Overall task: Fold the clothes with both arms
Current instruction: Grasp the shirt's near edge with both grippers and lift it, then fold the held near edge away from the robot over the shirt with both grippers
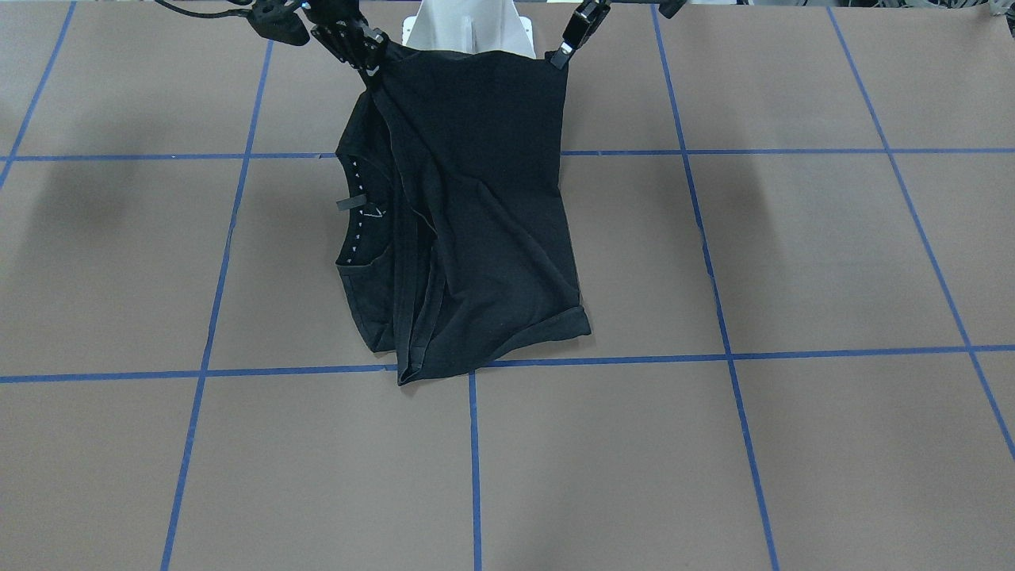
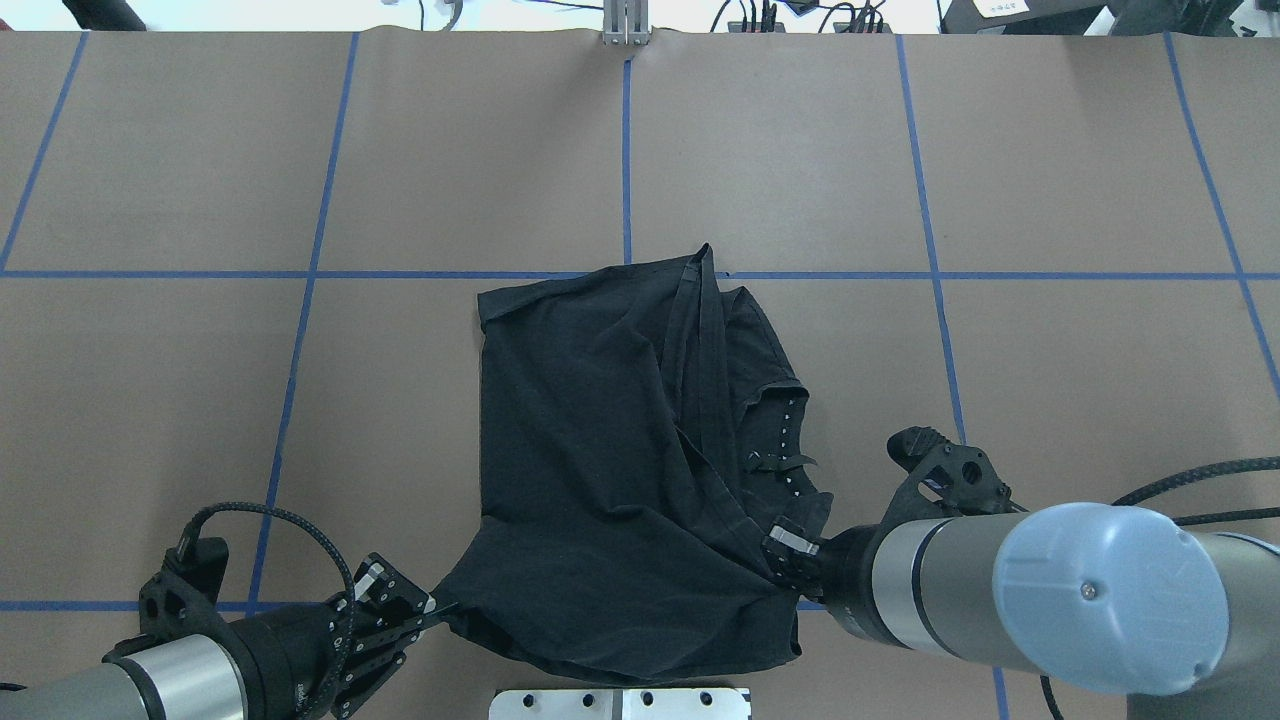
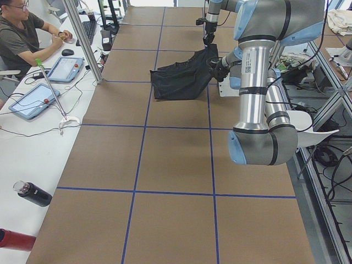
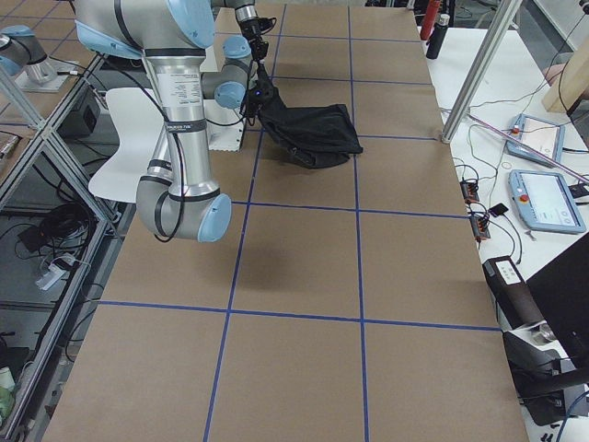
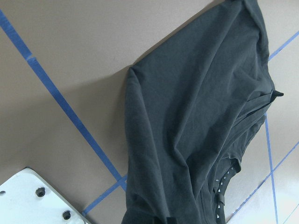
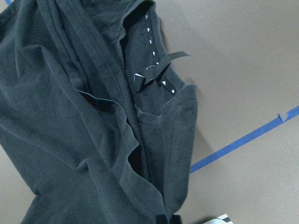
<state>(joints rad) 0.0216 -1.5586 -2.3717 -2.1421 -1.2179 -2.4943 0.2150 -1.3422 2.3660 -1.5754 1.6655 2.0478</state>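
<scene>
I am gripping the black T-shirt (image 2: 600,450), draped on the table (image 2: 200,400) near the robot's base, with left fingers (image 2: 428,606) and right fingers (image 2: 790,541) clenched on its near corners, and judging that level, taut lifting should fold it cleanly.

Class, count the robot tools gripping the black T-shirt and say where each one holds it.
2. The left tool pinches the near corner of the T-shirt at the overhead view's left; the right tool grips its near edge on the collar side, at that view's right.
</scene>
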